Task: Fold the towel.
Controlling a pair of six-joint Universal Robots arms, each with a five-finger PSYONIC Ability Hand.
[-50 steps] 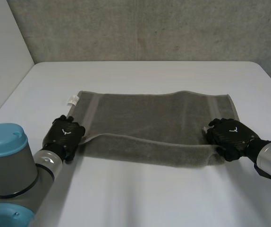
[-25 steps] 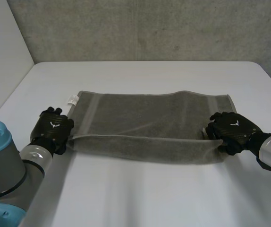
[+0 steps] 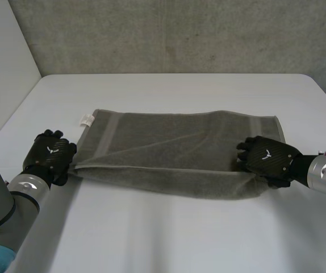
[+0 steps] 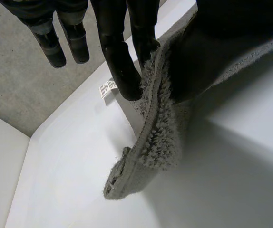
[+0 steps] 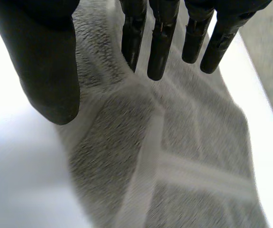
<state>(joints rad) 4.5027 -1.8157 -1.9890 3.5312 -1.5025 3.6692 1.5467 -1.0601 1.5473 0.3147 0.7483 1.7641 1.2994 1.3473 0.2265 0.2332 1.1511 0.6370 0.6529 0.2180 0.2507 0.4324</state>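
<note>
From the head view, you see the grey towel [image 3: 174, 148] spread across the middle of the white surface [image 3: 168, 239], with a small white label [image 3: 87, 119] at its far left corner. Your left hand [image 3: 52, 156] sits at the towel's near left corner. Your right hand [image 3: 265, 158] lies over the towel's right end, close to the near edge.

In the left wrist view, your left hand has the towel's [image 4: 160, 128] edge pinched between its fingers [image 4: 120, 61] and thumb [image 4: 236, 19], and the cloth hangs down to the surface.

In the right wrist view, your right hand's fingers [image 5: 160, 47] are straight and held apart from the thumb [image 5: 48, 66]. The towel lies flat just under them.
</note>
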